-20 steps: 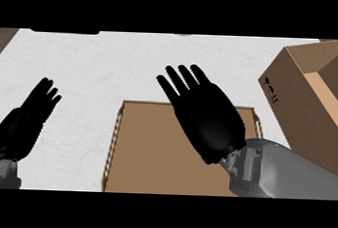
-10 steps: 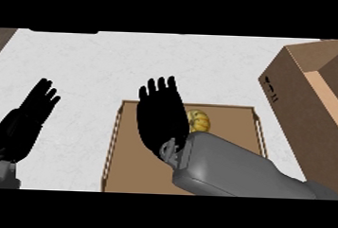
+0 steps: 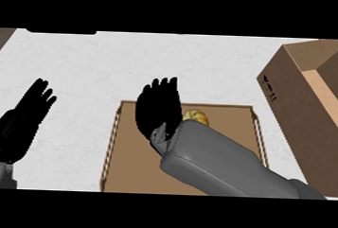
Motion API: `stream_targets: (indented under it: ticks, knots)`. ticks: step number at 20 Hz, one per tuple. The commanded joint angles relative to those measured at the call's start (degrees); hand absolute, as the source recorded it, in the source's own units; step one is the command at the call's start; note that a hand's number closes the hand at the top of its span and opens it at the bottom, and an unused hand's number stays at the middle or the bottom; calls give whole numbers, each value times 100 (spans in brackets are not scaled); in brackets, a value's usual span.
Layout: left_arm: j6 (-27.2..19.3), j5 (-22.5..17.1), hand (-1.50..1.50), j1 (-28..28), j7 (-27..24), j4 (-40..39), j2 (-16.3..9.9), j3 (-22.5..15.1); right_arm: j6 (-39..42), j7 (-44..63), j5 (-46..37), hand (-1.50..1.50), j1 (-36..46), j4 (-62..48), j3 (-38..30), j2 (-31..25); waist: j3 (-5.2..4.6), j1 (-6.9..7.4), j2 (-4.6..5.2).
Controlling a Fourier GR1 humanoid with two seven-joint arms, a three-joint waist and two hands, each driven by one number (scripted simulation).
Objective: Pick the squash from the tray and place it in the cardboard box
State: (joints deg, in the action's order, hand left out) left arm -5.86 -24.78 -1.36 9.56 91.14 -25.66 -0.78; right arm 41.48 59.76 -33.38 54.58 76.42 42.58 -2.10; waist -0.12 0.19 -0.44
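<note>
- The squash [image 3: 197, 116] lay in the tray [image 3: 132, 155], near its far edge and a little right of the middle; I saw only a small yellow part of it, the remainder being hidden behind my right arm.
- My right hand [image 3: 158, 111] was over the tray's far half, just left of the squash, with its fingers straight and close together, pointing away from me; it had hold of nothing.
- I could not tell whether the hand touched the squash or only stood beside it, since the two met along one edge in my view.
- The grey right forearm [image 3: 215, 160] ran from the lower right up across the tray and covered much of the tray's brown floor.
- The tray sat on the white table [image 3: 132, 62], its long sides running away from me, with a raised rim showing along the left, far and right sides.
- The cardboard box [image 3: 308, 106] stood on the table to the right of the tray, apart from it, with its opening turned up and to the right and a small black marking on its near side.
- My left hand [image 3: 21, 122] showed at the left edge, over the table and well clear of the tray, fingers up and spread, holding nothing.
</note>
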Motion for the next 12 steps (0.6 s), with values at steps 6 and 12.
stream_targets:
  ticks: [6, 12]
  knots:
    - [-122, 173, 0, 20, 129, 143, 151, -109, 764, 1425, 176, -150, 205, -262, -120, 201, 5, 3, 1]
    - [-73, 362, 0, 203, -52, 203, 319, -178, 730, 1270, -58, -150, -378, 250, 92, 202, 9, -34, 11]
